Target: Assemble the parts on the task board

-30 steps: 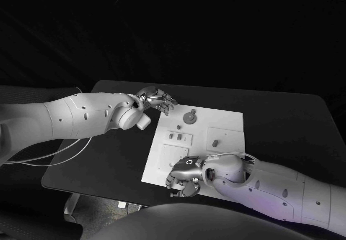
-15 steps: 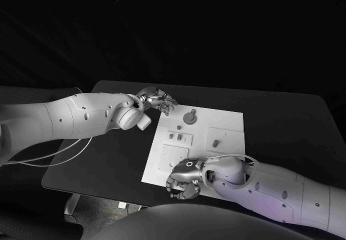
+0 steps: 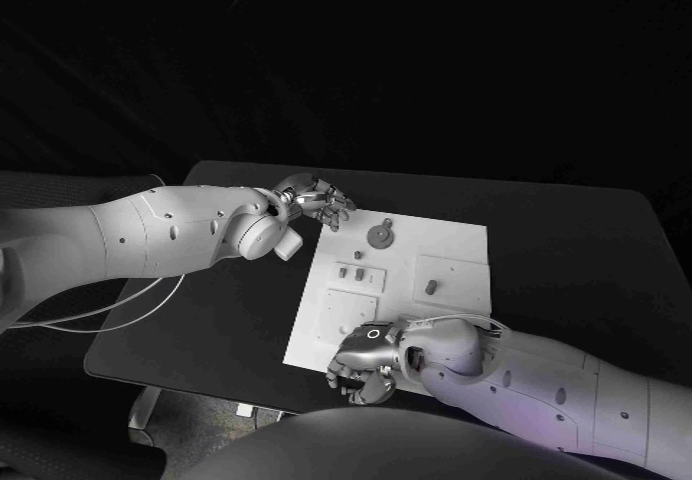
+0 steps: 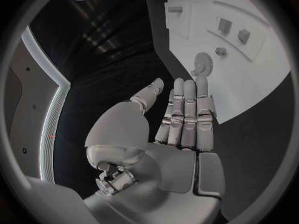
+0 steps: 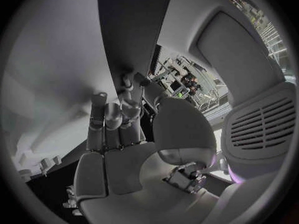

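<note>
Both my hands empty, one at each end of the board.

Black table [image 3: 577, 250]; the flat white rectangular task board [image 3: 454, 245] lies mid-table. My left hand [image 3: 320, 203] hovers at its far left corner, fingers straight and close together, holding nothing. My right hand [image 3: 361, 365] sits at the near edge, fingers partly curled, nothing in them. A small round grey gear-like part [image 3: 378, 236] rests on the board's far end, near my left fingertips [image 4: 191, 84].

white arms [image 3: 159, 235], silver fingers [image 4: 187, 109], perhaps screws.
</note>
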